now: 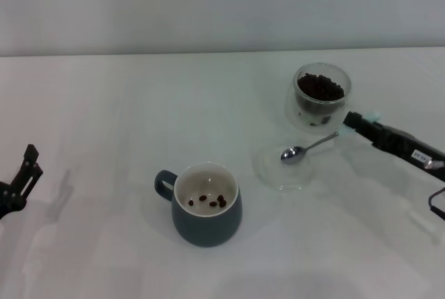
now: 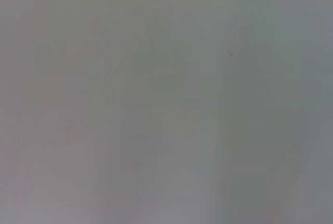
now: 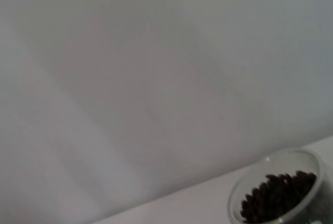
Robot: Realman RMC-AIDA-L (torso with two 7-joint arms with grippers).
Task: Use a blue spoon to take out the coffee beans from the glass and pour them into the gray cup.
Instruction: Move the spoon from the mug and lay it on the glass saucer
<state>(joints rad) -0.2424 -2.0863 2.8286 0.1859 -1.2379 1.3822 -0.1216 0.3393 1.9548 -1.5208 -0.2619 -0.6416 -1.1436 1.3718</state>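
Note:
The gray cup [image 1: 206, 217] stands front centre on the white table with a few coffee beans [image 1: 212, 201] inside. The glass [image 1: 320, 94], filled with coffee beans [image 1: 320, 87], stands at the back right; it also shows in the right wrist view [image 3: 276, 193]. My right gripper [image 1: 352, 122] is shut on the handle of the blue spoon [image 1: 309, 147], just right of the glass. The spoon's metal bowl looks empty and sits over a flat clear dish [image 1: 278, 172]. My left gripper [image 1: 32, 163] is parked open at the far left.
The flat clear dish lies between the cup and the glass. The table's back edge meets a plain wall. The left wrist view shows only the plain wall.

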